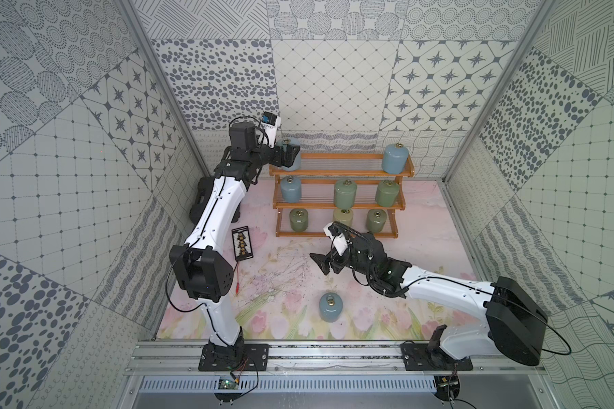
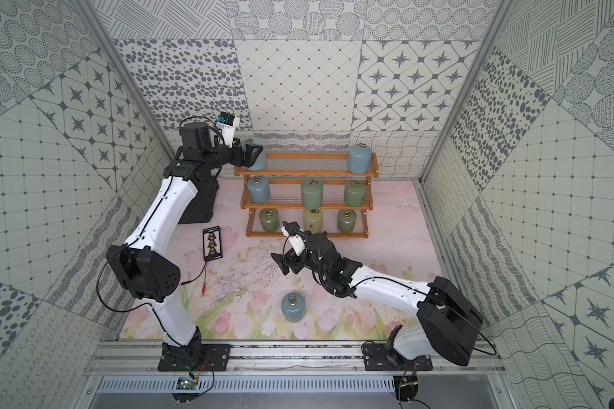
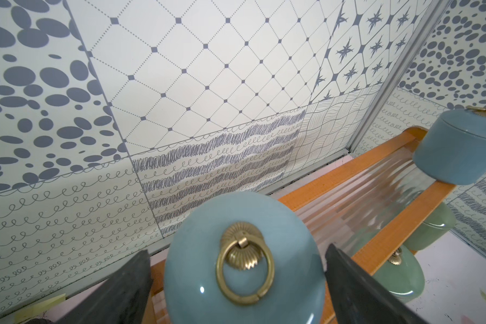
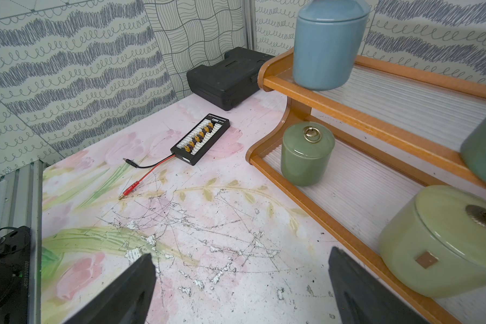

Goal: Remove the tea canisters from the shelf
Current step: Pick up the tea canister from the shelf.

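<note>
In a top view, the three-tier stepped shelf of orange-brown wood (image 1: 337,173) is standing at the back of the flowered table (image 1: 263,318). It is carrying eight glossy ceramic tea canisters, all upright, long axes vertical, brass rings pointing up. The left gripper (image 1: 291,155) is reaching in at the top tier's left end, its jaws spread either side of the top-tier light blue canister (image 1: 291,142). A lone light blue canister (image 1: 330,306) is standing upright on the table near the front, well apart from the shelf. The right gripper (image 1: 321,263) is hovering over the table before the bottom tier, jaws apart and holding nothing.

The left wrist camera is looking down on the top-tier canister's domed lid and brass ring pull (image 3: 244,269). Two black fingers (image 3: 124,289) are flanking the jar. A sliver of shelf is showing beside one finger; at the other, I cannot tell whether it is touching.

In the right wrist view the fingers (image 4: 124,291) are standing wide over the scratched tabletop. A cream canister (image 4: 443,241) is sitting upright on the bottom tier just beside them, with a sage green canister (image 4: 306,154) farther along. A black plastic case (image 4: 227,75) and a black charging board (image 4: 201,138) are lying beyond the shelf's end.
</note>
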